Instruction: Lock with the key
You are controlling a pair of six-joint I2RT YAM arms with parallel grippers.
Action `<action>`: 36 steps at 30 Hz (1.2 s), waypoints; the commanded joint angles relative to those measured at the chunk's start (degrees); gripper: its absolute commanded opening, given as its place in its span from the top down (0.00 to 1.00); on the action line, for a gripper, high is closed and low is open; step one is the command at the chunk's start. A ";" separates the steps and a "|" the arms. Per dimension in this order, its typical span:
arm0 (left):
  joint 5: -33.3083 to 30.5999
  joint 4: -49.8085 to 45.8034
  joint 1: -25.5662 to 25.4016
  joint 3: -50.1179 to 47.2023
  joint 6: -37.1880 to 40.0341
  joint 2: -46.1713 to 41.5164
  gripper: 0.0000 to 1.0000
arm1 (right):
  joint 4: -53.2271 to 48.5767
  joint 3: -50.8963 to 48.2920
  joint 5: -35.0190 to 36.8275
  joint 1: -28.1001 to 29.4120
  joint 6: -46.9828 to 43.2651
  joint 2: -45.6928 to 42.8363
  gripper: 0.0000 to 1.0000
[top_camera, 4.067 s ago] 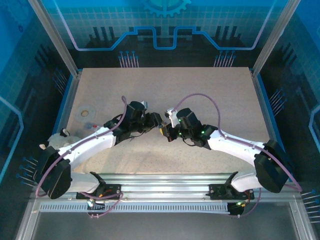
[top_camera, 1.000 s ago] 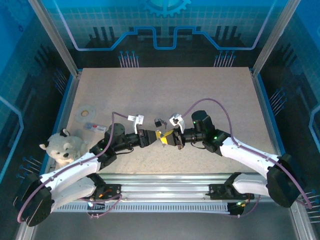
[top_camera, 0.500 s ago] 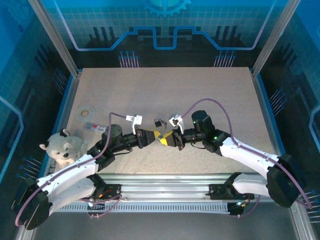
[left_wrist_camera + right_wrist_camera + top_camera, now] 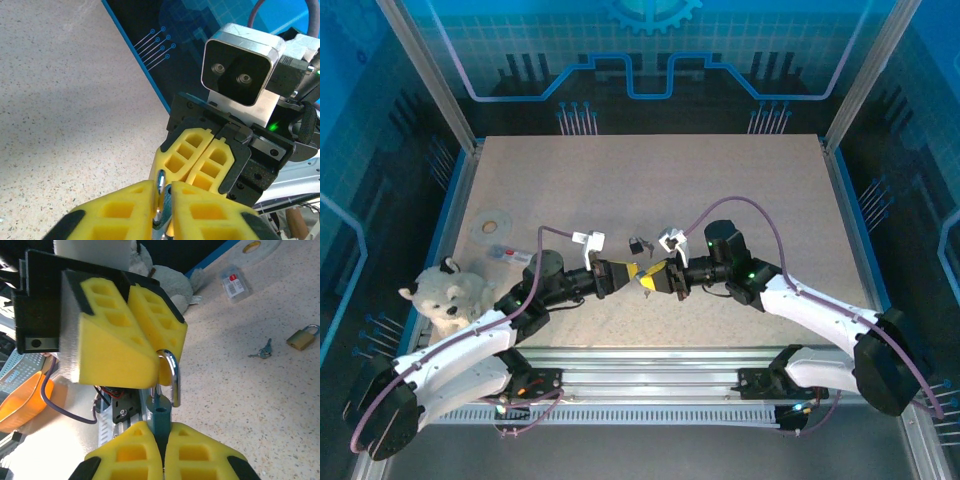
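A teal padlock [image 4: 160, 417] with a silver shackle [image 4: 172, 376] swung open is held above the table, and my right gripper [image 4: 162, 442] is shut on its body. My left gripper [image 4: 162, 192] faces it tip to tip, its yellow fingers [image 4: 125, 335] pinched on the shackle [image 4: 160, 181]. In the top view the two grippers meet at mid-table, left [image 4: 625, 271] and right [image 4: 658, 277]. A small bunch of keys [image 4: 262, 351] lies on the table beside a brass padlock [image 4: 301, 337], both apart from the grippers.
A white plush toy [image 4: 445, 297] sits at the left edge of the table. A tape roll [image 4: 492, 223] and a small clear box [image 4: 508, 254] lie behind it. The loose brass lock and keys [image 4: 637, 244] rest just behind the grippers.
My left gripper has risen and turned to face the right one and its fingers have closed on the shackle. The right arm has risen and shifted with the padlock.
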 commanded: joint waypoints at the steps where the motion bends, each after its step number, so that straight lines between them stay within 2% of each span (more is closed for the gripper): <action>1: 2.20 3.96 0.04 -1.16 0.88 -0.84 0.91 | 2.52 -1.00 -1.76 -0.80 0.34 -1.17 1.00; 4: 2.69 6.22 0.04 -1.97 0.56 -0.92 1.00 | 2.89 -1.17 -2.31 -1.17 0.66 -1.17 1.00; 15: 2.87 20.41 0.03 -6.89 -1.55 -1.75 1.00 | 5.31 -1.61 -5.05 -2.30 2.19 -0.37 1.00; 36: 11.56 25.23 -0.31 -5.32 -2.94 2.27 1.00 | 9.31 0.30 -10.22 -4.31 4.70 3.82 1.00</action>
